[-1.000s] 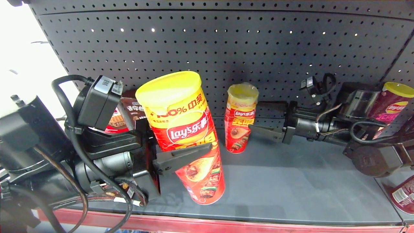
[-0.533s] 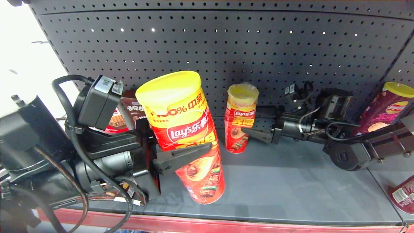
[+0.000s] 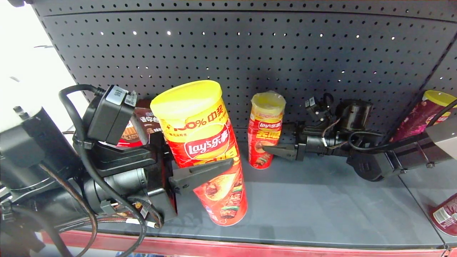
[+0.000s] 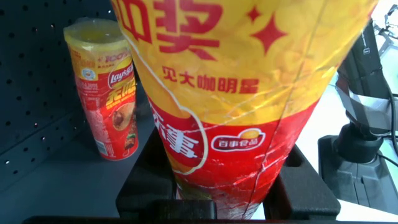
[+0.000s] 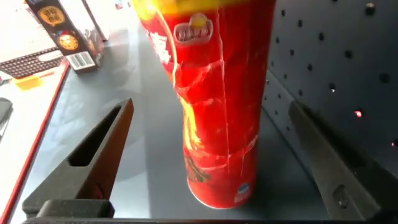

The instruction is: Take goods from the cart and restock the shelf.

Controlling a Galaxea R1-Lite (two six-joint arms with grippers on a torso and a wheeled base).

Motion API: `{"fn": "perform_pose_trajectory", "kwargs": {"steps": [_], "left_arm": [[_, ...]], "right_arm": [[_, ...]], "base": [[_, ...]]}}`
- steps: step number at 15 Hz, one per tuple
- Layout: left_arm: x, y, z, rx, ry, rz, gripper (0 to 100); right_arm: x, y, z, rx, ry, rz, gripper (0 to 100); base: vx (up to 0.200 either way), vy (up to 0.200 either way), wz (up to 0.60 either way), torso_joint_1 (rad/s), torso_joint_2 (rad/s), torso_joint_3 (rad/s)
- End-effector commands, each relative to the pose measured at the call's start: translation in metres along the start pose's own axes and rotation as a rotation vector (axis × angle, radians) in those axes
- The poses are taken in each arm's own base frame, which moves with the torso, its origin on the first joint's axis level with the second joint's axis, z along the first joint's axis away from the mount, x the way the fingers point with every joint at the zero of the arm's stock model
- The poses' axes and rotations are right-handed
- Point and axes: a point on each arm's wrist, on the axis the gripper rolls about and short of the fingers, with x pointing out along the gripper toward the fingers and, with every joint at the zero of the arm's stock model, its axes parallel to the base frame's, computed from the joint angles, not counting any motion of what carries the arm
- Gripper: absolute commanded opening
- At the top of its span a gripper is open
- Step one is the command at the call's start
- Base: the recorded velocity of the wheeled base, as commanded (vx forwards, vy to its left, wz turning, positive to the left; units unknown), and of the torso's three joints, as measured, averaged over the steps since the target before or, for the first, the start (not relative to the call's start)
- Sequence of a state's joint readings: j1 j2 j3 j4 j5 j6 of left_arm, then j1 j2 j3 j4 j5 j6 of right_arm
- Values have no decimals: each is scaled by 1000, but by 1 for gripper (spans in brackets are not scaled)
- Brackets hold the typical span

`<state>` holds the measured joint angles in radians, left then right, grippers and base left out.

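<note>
A tall red chip can with a yellow lid point(image 3: 201, 142) leans at the front of the grey shelf point(image 3: 321, 207), its base down by the shelf floor. My left gripper point(image 3: 200, 157) is shut on its middle; the left wrist view shows the can point(image 4: 236, 106) rising from between the fingers of that gripper point(image 4: 227, 199). A second red chip can point(image 3: 266, 130) stands upright by the pegboard, also seen as the farther can point(image 4: 106, 93). My right gripper point(image 3: 275, 139) is open, one finger on each side of this can point(image 5: 217, 106), apart from it, as my right gripper point(image 5: 217, 137) shows.
A brown box point(image 3: 142, 119) stands at the back left, behind my left arm. A purple can point(image 3: 425, 110) leans at the far right and another can point(image 3: 446, 214) lies at the lower right. The black pegboard point(image 3: 250, 50) closes the back; a red lip point(image 3: 250, 247) marks the shelf front.
My right arm has moved left along the shelf, bringing its open fingers around the small back can. The left arm and its can have barely shifted.
</note>
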<state>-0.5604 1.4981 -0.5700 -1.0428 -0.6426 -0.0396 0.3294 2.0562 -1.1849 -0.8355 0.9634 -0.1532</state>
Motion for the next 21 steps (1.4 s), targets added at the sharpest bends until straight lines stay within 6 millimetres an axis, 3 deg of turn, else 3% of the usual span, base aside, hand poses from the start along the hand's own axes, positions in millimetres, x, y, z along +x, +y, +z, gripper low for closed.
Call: {"fn": "perform_pose_trajectory", "kwargs": {"steps": [1,7,21], "left_arm": [[0,0,0,-1,1,0,0],[-1,-1,-3,-6,8,-1,0],[-4,3,-3,-5,9,21,0]], "right_arm": [[2,-4,10,-22,-15,1,100],[15,-6,8,-11,-10,25,100],[32,-11,-22,28,22,41,100]], "base": [[0,0,0,0,0,0],[0,0,0,0,0,0],[0,0,0,0,0,0]]}}
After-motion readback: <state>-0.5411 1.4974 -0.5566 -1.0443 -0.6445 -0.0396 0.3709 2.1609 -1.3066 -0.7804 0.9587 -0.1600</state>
